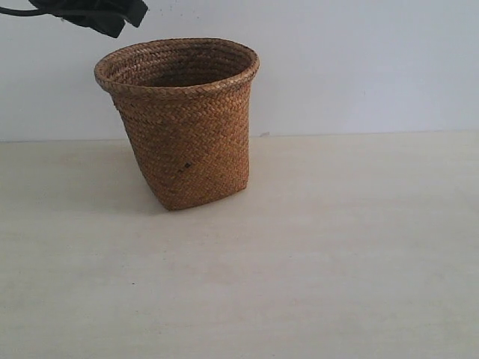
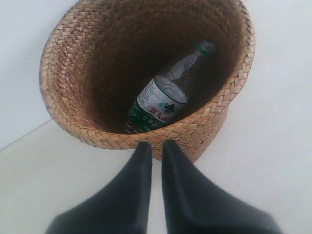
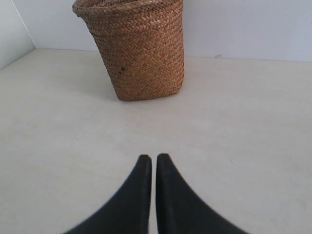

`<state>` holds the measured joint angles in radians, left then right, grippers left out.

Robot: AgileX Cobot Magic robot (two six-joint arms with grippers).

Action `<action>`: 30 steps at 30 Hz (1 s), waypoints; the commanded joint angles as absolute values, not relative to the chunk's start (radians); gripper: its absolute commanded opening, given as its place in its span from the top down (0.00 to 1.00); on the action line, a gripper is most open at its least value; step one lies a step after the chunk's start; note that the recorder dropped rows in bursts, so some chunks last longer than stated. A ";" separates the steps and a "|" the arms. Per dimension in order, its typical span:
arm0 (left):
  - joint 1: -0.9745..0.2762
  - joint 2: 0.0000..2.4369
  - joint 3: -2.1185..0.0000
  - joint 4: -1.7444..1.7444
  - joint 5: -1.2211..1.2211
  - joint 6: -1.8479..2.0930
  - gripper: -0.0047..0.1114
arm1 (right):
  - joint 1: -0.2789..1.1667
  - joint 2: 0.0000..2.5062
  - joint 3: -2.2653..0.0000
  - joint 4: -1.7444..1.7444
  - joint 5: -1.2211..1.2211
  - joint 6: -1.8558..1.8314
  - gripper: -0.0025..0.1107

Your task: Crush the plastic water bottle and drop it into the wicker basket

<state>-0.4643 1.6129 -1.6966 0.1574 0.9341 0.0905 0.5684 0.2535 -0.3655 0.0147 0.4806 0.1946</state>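
Note:
The plastic water bottle (image 2: 163,97) lies tilted inside the wicker basket (image 2: 73,53), green cap toward the far wall, label facing up. The basket (image 1: 187,142) stands upright on the table; the exterior view does not show the bottle. My left gripper (image 2: 156,145) hovers above and just outside the basket's rim, shut with only a narrow slit between its black fingers and nothing held. In the exterior view only a dark part of the left arm (image 1: 105,13) shows above the basket. My right gripper (image 3: 153,157) is shut and empty, high over the table, well short of the basket (image 3: 139,53).
The pale table (image 1: 337,247) spreads in front and to the right of the basket. A white wall (image 1: 359,60) rises right behind it.

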 commanded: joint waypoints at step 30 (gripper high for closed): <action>-0.426 1.029 -1.209 0.153 0.377 0.013 0.92 | 0.567 0.253 -0.361 0.014 0.459 0.200 0.98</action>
